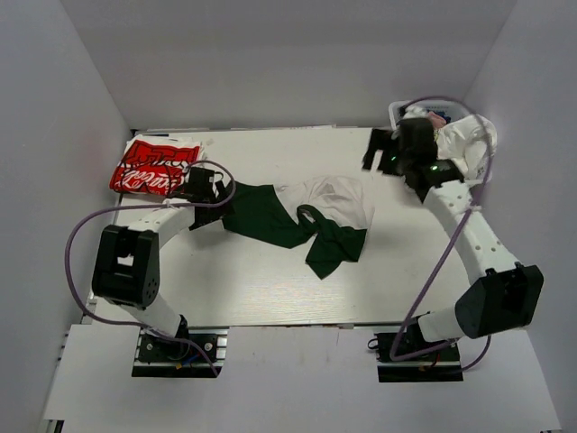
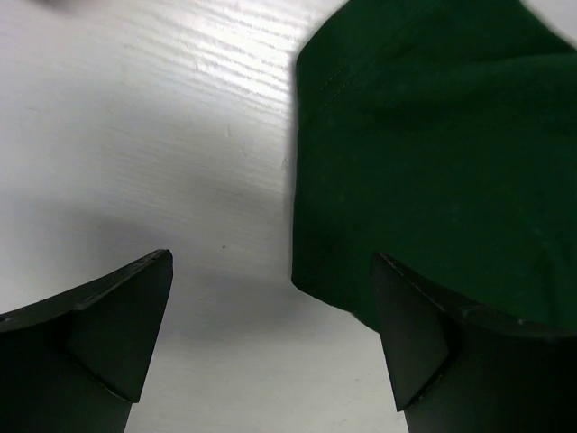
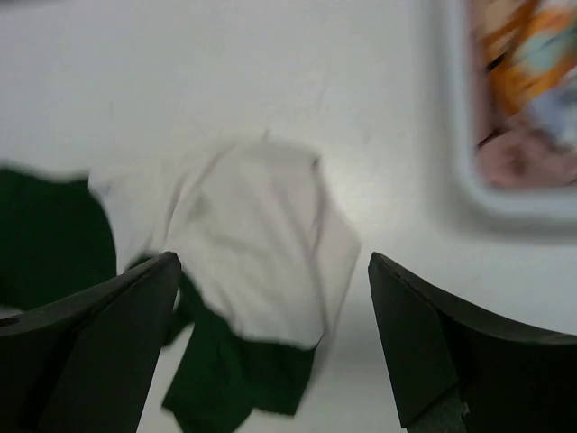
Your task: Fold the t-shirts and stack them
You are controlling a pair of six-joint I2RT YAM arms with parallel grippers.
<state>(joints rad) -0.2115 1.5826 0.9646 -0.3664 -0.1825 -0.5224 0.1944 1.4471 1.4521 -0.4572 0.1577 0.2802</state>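
A white t-shirt with dark green sleeves and collar lies crumpled in the middle of the table. A folded red-and-white printed t-shirt (image 1: 153,167) lies at the far left. My left gripper (image 1: 209,185) is open and empty at the white-and-green shirt's left edge; the left wrist view shows the green cloth (image 2: 433,153) beside the right finger. My right gripper (image 1: 377,152) is open and empty, raised near the basket; its view shows the white-and-green shirt (image 3: 225,379) below.
A white basket (image 1: 451,135) at the far right corner holds more shirts, white and pink; its rim shows in the right wrist view (image 3: 469,171). Grey walls enclose the white table (image 1: 270,289). Purple cables loop beside both arms.
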